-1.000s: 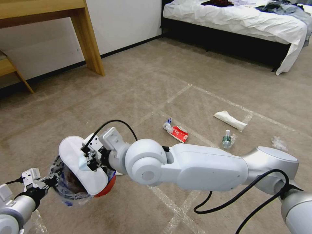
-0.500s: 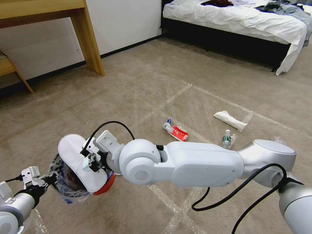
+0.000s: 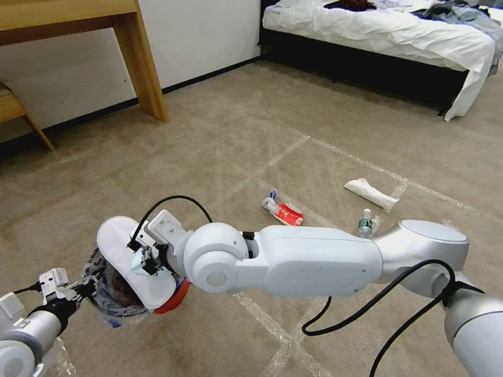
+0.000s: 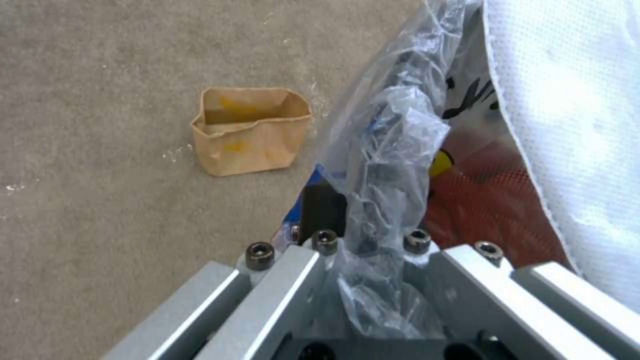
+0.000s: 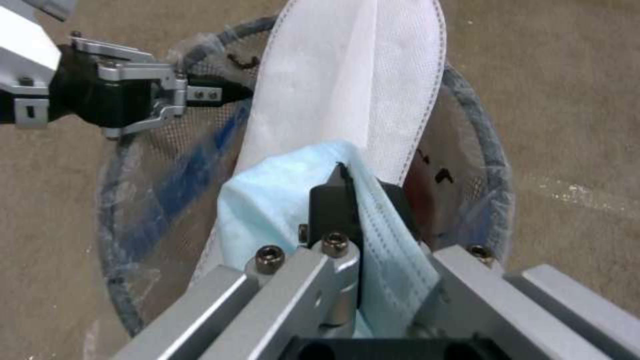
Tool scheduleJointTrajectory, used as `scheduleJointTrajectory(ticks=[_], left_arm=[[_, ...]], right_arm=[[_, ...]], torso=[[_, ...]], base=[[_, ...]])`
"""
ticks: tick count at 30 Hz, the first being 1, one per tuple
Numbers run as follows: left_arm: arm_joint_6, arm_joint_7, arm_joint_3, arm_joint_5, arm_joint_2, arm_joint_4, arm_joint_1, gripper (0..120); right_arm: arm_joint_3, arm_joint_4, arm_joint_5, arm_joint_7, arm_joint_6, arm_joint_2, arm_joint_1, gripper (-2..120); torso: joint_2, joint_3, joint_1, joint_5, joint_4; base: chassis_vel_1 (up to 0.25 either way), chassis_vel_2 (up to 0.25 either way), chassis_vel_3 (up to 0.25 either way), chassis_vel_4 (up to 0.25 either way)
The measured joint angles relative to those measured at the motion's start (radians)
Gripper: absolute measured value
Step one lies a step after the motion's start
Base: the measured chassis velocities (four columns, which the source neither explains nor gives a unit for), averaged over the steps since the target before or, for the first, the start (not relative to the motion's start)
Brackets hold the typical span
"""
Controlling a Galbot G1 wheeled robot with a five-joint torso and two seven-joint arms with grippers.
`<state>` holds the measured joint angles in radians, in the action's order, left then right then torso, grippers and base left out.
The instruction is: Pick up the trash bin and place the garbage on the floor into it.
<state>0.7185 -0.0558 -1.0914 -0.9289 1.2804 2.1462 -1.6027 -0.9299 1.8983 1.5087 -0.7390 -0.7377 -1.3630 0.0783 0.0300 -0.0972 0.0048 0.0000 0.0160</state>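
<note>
My right gripper (image 3: 142,257) has sunk lower over the trash bin (image 3: 175,299), clamped on the blue mask (image 5: 280,200); my left gripper (image 3: 84,288) pinches the bin's liner rim.

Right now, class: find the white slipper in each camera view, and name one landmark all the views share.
Head view: white slipper lies across the trash bin mouth, lower left.
Left wrist view: slipper along the right edge.
Right wrist view: slipper top centre, above the blue mask held by the right gripper.
Shared landmark: the bin's clear bag, pinched by the left gripper.
</note>
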Motion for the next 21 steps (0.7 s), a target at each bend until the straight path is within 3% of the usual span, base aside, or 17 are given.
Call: scheduleJointTrajectory(ticks=[21], left_arm=[[-0.001,0.009,0.012,0.015,0.01,-0.003,0.002,1]], right_arm=[[-0.056,-0.077,-0.004,0.006,0.002,-0.049,0.007,0]], torso=[[0.0,0.0,0.0,0.0,0.0]], base=[[0.0,0.0,0.0,0.0]])
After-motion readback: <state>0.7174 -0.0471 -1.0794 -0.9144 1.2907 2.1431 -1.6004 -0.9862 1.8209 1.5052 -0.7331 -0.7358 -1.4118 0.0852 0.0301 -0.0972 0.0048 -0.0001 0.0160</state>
